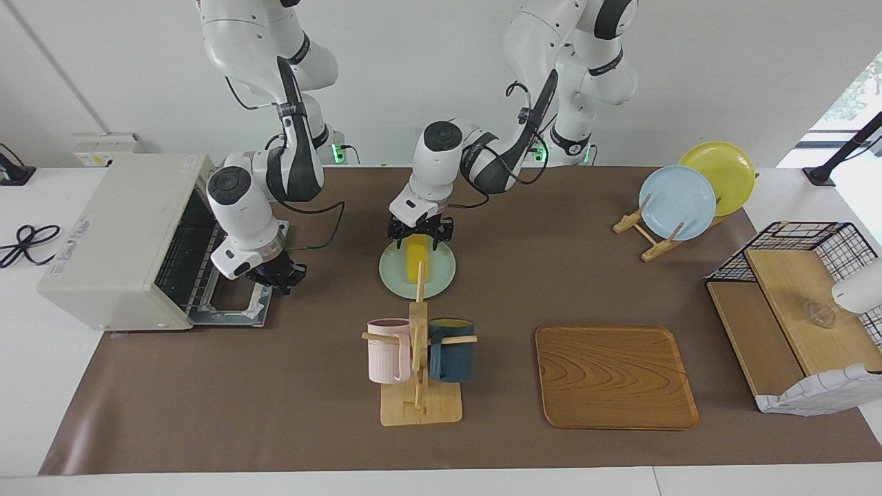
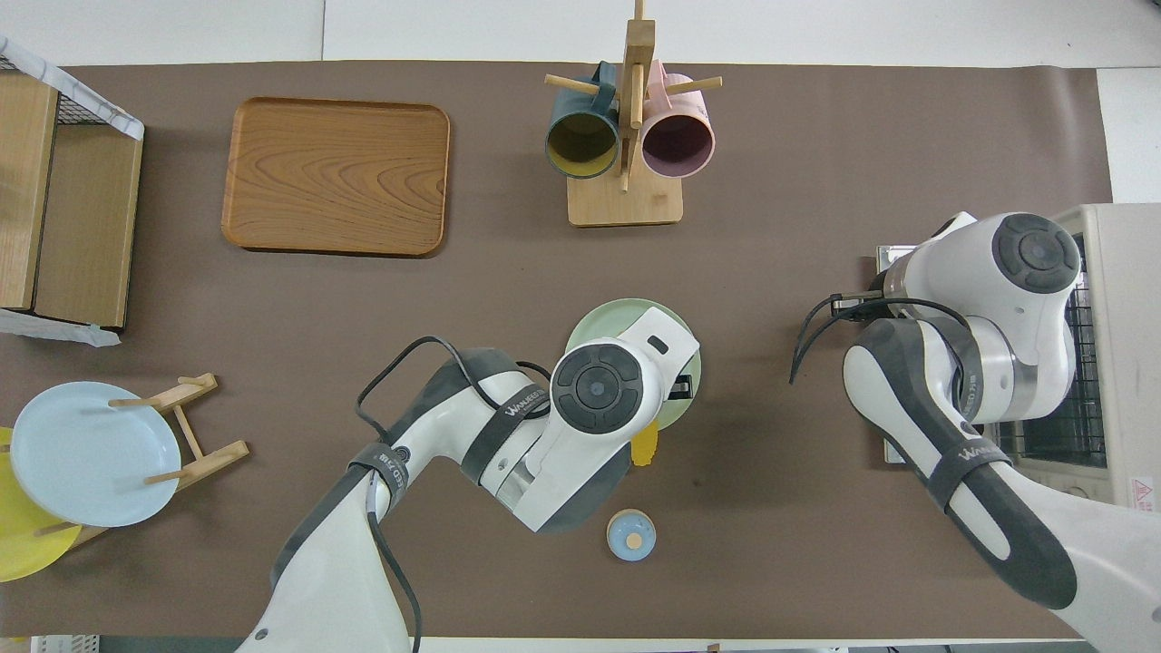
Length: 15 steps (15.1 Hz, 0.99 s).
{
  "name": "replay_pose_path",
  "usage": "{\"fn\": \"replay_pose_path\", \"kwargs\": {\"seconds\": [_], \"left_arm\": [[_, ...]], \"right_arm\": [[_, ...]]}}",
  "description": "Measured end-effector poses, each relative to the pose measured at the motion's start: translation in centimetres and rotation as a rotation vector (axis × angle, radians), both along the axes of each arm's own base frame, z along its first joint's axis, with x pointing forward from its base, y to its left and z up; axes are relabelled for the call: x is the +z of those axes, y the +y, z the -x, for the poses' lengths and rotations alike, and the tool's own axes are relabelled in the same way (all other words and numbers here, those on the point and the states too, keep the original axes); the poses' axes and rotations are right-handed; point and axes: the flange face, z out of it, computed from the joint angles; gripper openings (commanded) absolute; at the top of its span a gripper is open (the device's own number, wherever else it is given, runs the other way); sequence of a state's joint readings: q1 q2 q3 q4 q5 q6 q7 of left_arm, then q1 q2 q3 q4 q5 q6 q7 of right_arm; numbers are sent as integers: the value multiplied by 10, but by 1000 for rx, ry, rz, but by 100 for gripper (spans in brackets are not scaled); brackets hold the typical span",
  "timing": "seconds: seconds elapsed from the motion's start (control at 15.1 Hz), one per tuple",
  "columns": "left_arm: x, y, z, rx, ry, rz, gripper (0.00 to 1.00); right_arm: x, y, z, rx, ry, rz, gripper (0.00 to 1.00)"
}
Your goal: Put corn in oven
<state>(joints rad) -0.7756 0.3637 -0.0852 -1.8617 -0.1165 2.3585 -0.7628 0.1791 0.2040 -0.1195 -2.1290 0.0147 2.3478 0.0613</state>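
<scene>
The yellow corn (image 1: 415, 260) rests on a pale green plate (image 1: 441, 272) mid-table. Its end nearer the robots sits between the spread fingers of my left gripper (image 1: 420, 234), which is open just above it. In the overhead view the left wrist covers most of the plate (image 2: 682, 345), and only a tip of the corn (image 2: 645, 448) peeks out. The off-white oven (image 1: 117, 234) stands at the right arm's end with its door (image 1: 231, 308) dropped open and its wire rack showing. My right gripper (image 1: 278, 277) hangs shut beside the open door, holding nothing.
A wooden mug rack (image 1: 419, 351) with a pink and a dark blue mug stands farther from the robots than the plate. Toward the left arm's end are a wooden tray (image 1: 615, 377), a plate stand (image 1: 679, 200) and a wire basket (image 1: 792, 303). A small blue disc (image 2: 630, 534) lies near the robots.
</scene>
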Motion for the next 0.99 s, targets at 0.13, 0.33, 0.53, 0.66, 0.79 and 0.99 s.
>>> {"fn": "replay_pose_path", "kwargs": {"seconds": [0.13, 0.33, 0.53, 0.66, 0.79, 0.99], "left_arm": [[20, 24, -22, 32, 3, -9, 100], [81, 101, -72, 49, 23, -39, 100], [145, 185, -115, 65, 44, -56, 100], [175, 236, -139, 83, 45, -62, 100], [195, 287, -157, 99, 30, -87, 100], [215, 346, -163, 83, 34, -123, 100]], "right_arm": [[-1, 5, 0, -17, 2, 0, 42], [-2, 15, 1, -9, 5, 0, 42], [-2, 21, 1, -16, 5, 0, 42], [-1, 27, 1, -10, 8, 0, 43], [13, 58, -2, -26, 30, 3, 44], [71, 137, -11, -77, 49, 11, 59]]}}
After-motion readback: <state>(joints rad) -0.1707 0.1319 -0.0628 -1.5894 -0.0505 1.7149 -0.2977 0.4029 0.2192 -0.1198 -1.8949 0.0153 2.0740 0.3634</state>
